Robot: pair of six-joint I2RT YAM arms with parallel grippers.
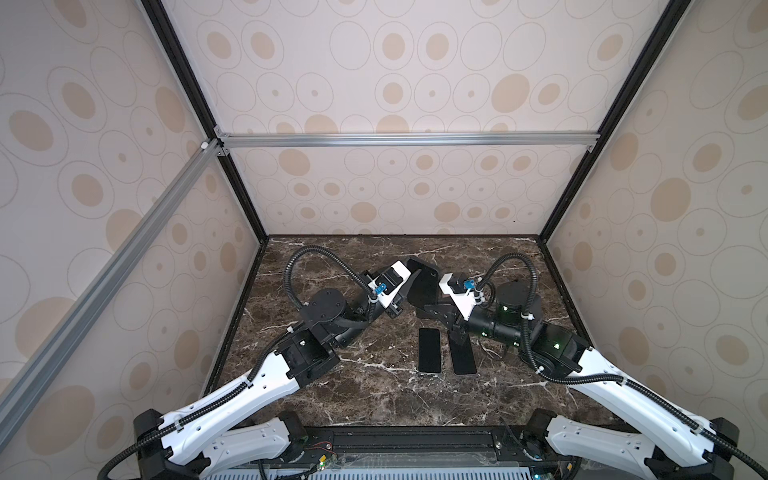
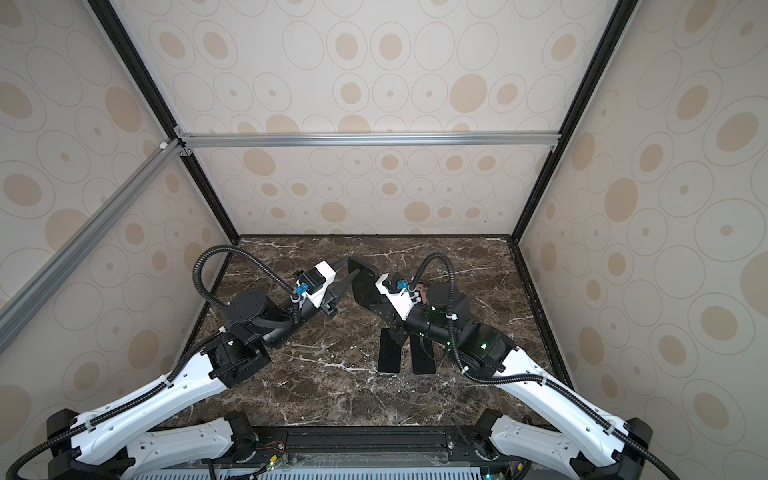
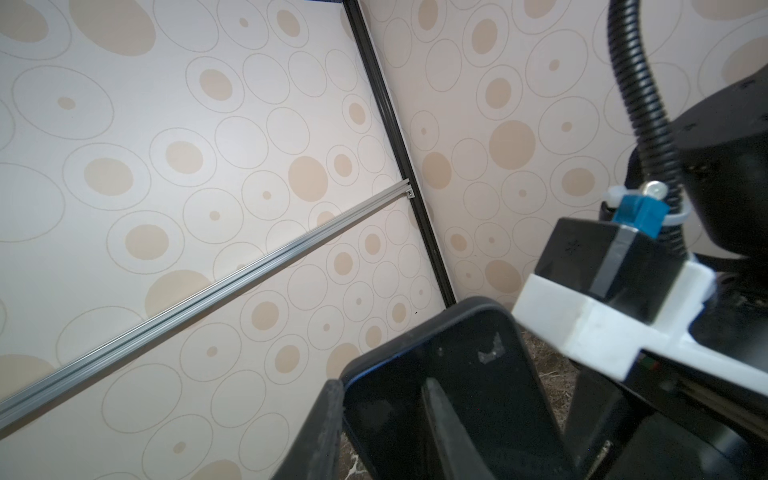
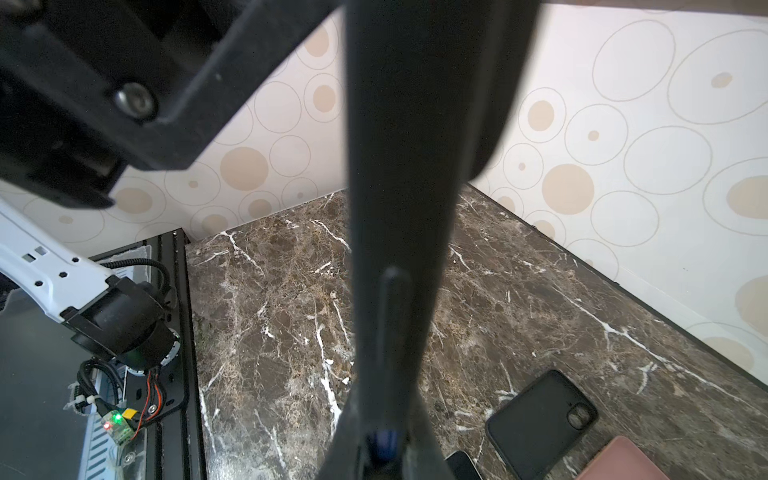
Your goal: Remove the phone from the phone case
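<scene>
The black phone case with the phone in it stands on edge above the middle of the marble table, held between both arms. My left gripper straddles its far corner. In the left wrist view one finger lies outside the rim and the other finger lies on the dark face. A thin blue line of the phone shows along the rim there. My right gripper is shut on the near end of the case, which I see edge-on, with blue showing between the jaws.
A black phone lies flat in front of the arms. A second black slab lies beside it, partly under the right arm. A pinkish flat thing lies near them. Patterned walls close in the table on three sides.
</scene>
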